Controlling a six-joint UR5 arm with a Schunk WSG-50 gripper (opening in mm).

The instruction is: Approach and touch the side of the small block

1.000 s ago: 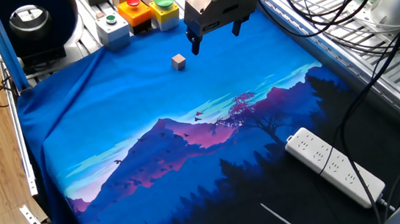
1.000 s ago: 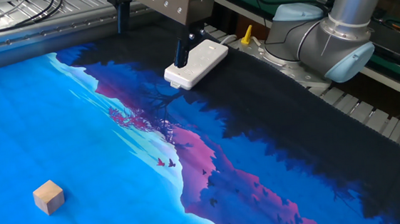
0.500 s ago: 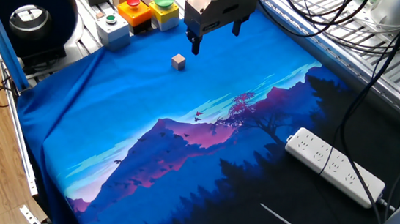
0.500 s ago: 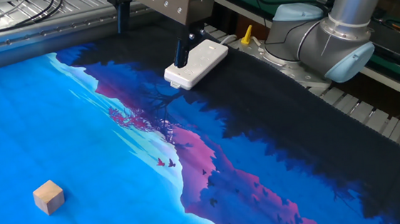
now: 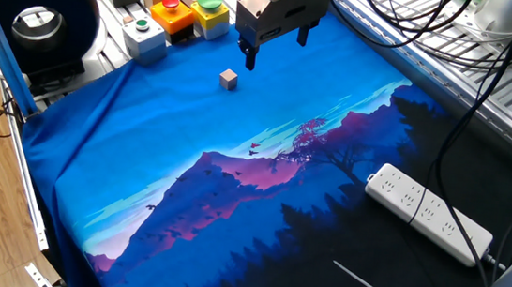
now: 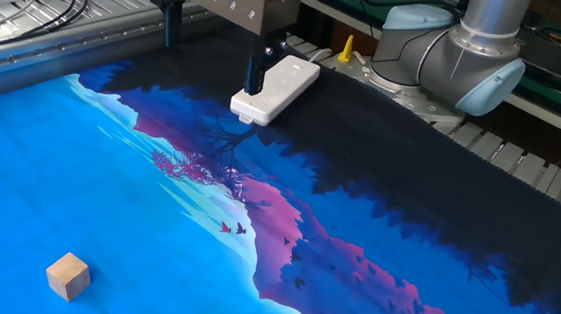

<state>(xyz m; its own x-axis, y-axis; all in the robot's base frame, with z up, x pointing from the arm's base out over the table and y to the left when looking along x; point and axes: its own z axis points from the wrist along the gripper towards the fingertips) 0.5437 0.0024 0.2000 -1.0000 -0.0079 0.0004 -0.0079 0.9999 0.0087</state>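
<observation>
One tiny tan block (image 5: 229, 80) (image 6: 68, 275), flat on the blue part of the picture cloth (image 5: 233, 188) over the surface. Touched by nothing. Jaws wide apart and holding nothing, up in the air off to the side of the block, away from the button boxes (image 5: 170, 13). Dark fingers (image 5: 249, 56) pointing down, clear of the cloth. White power strip (image 5: 428, 212) far off on the dark part of the cloth. Grey robot arm (image 6: 453, 53) at the edge by the dark end.
</observation>
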